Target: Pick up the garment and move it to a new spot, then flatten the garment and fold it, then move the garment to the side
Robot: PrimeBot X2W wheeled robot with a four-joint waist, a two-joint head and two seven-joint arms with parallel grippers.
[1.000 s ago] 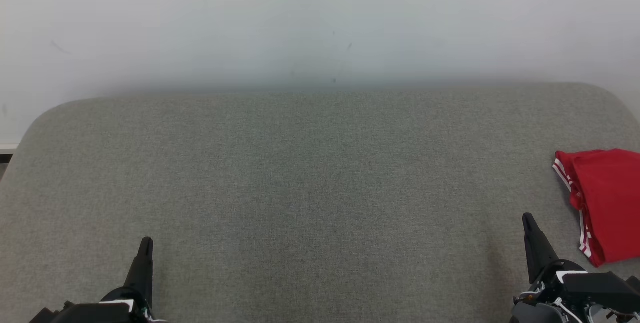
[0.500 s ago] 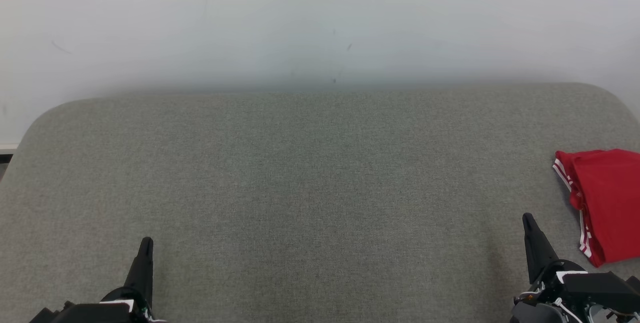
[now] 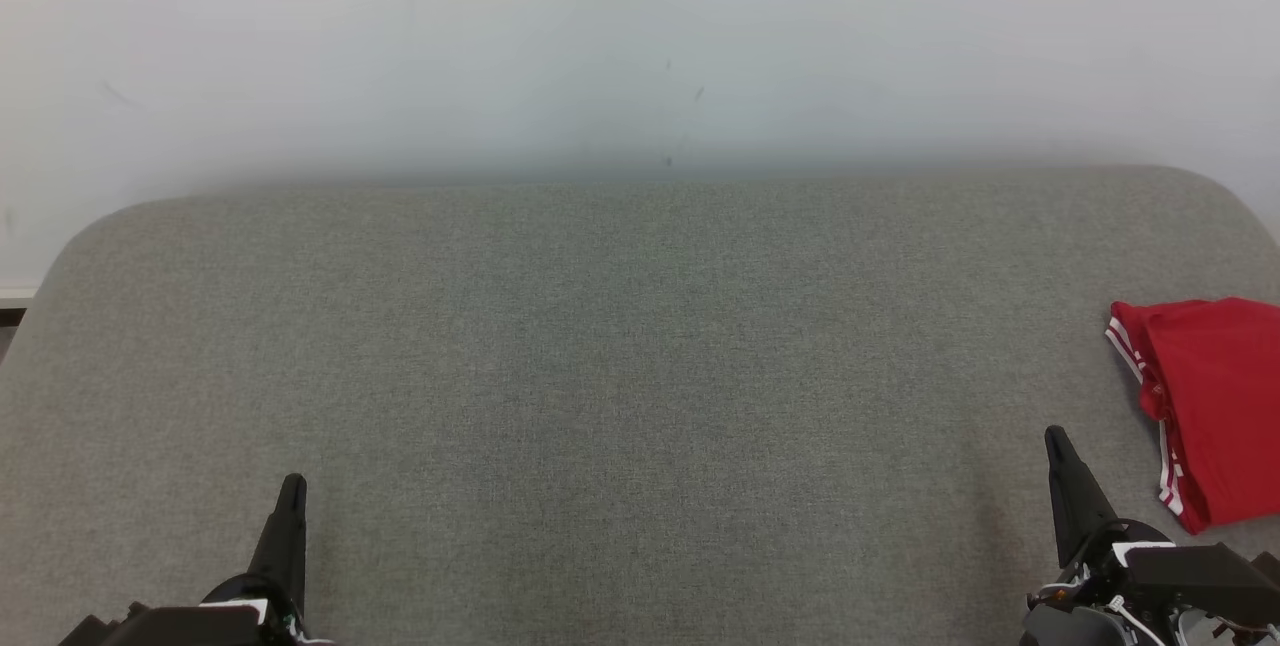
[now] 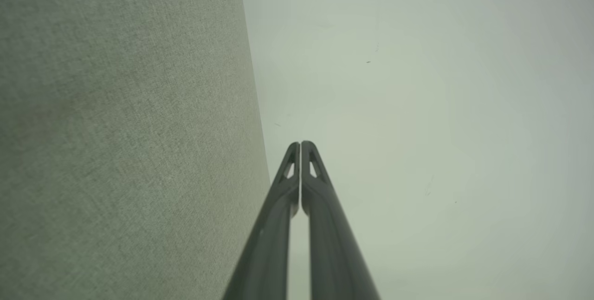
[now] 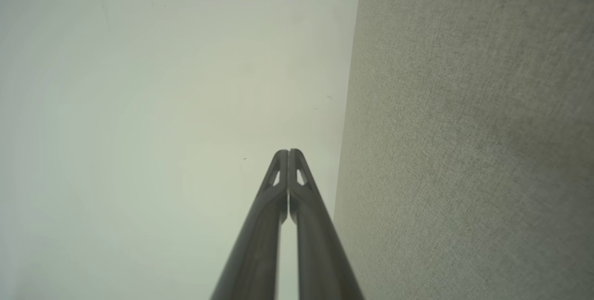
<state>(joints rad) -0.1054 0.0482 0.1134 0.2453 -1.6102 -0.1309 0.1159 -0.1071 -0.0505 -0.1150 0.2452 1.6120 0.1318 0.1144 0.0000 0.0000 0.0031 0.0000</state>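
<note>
A red fabric garment with white stripes along its edges [image 3: 1215,406] lies as a compact folded bundle at the right edge of the grey woven-fabric tabletop with rounded corners [image 3: 640,356]. The head view's border cuts part of it off. The left tool [image 3: 292,484], made of two long dark fingers, sits over the tabletop's near left part with its tips pointing toward the far edge. In the left wrist view its fingers [image 4: 274,225] are pressed together at the tips with nothing between them. The right tool [image 3: 1055,438] sits over the tabletop's near right part, close to the garment's near corner but apart from it. Its fingers [image 5: 315,244] are likewise pressed together and pinch nothing. Beyond the tabletop's far edge rises a plain pale wall [image 3: 640,46] with a few small dark specks.
</note>
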